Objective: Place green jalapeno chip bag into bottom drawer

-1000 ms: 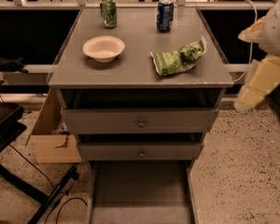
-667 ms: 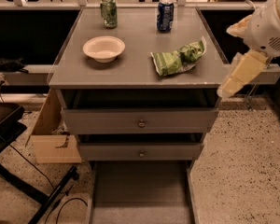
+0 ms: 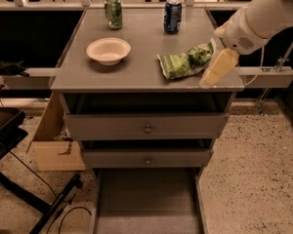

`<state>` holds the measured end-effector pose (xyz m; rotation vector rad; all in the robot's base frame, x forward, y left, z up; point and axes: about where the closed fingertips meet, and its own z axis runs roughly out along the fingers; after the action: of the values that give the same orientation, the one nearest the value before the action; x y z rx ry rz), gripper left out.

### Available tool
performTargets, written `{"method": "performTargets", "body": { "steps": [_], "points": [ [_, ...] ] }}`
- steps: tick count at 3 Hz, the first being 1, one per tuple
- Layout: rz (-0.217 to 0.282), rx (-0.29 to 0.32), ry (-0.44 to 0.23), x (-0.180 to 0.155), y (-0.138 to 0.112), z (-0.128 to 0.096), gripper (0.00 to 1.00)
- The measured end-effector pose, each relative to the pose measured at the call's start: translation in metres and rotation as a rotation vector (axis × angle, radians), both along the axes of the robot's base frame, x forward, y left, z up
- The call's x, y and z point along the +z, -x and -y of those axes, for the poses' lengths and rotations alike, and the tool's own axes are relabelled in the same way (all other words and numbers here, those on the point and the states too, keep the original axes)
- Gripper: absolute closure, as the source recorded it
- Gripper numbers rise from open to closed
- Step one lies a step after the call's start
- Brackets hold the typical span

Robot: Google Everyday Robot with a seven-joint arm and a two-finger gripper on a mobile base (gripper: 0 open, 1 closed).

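Gripper point(image 3: 217, 68) beside chip bag point(image 3: 185, 60) (atop cabinet point(image 3: 141, 65))

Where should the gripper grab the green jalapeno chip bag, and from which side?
Probably from above, across the narrow width at its crumpled middle: the green jalapeno chip bag lies flat on the cabinet top, long axis left-right. The gripper sits just beyond its right end.

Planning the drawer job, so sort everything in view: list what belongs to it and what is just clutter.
Job: green jalapeno chip bag; bottom drawer, pulled out; pincer, by the bag's right end.
Lying about: white bowl; green can; blue can; cardboard box.
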<state>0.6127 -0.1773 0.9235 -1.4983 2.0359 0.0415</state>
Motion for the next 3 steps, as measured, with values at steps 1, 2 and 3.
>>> {"method": "performTargets", "body": {
  "steps": [1,2,3],
  "points": [
    [-0.033,-0.018,-0.032,-0.027,-0.033,-0.011,0.00],
    [-0.011,-0.030,-0.054,-0.031,-0.062,-0.014,0.00],
    [-0.020,-0.029,-0.095,-0.051,-0.099,-0.027,0.04]
  ]
}}
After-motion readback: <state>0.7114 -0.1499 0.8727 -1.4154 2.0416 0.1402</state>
